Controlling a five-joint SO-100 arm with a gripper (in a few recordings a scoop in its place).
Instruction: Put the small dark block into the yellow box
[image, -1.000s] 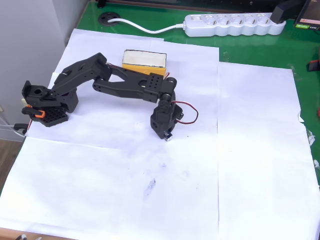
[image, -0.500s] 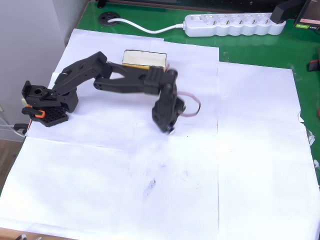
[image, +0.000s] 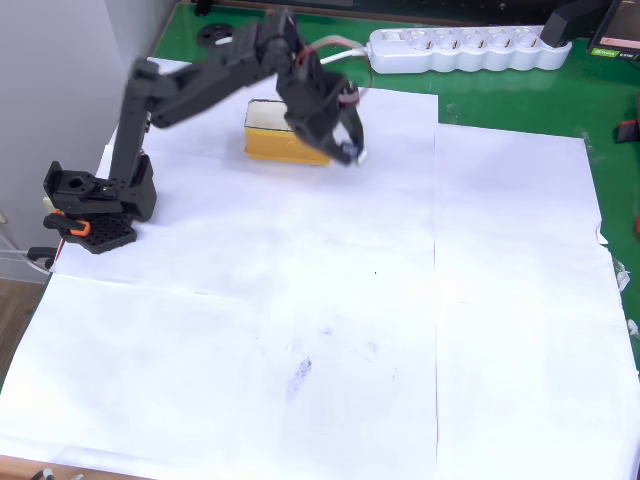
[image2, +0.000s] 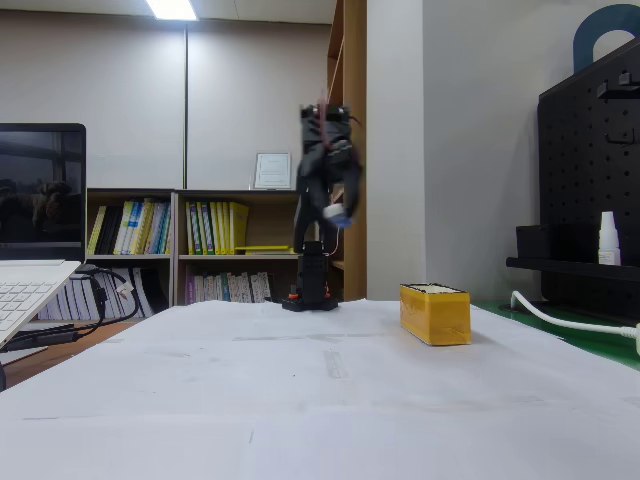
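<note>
the arm (image: 190, 85) was built of black printed segments, with orange fittings at its base (image: 85, 205) and a red-and-white cable looped near the wrist.

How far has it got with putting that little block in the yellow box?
Pickup looks done: a pale bit, likely the small dark block, sits at the gripper's blurred tips. In hand: the carry, with the gripper high above the table near the yellow box's right end in the overhead view. Left: lower and release inside.
</note>
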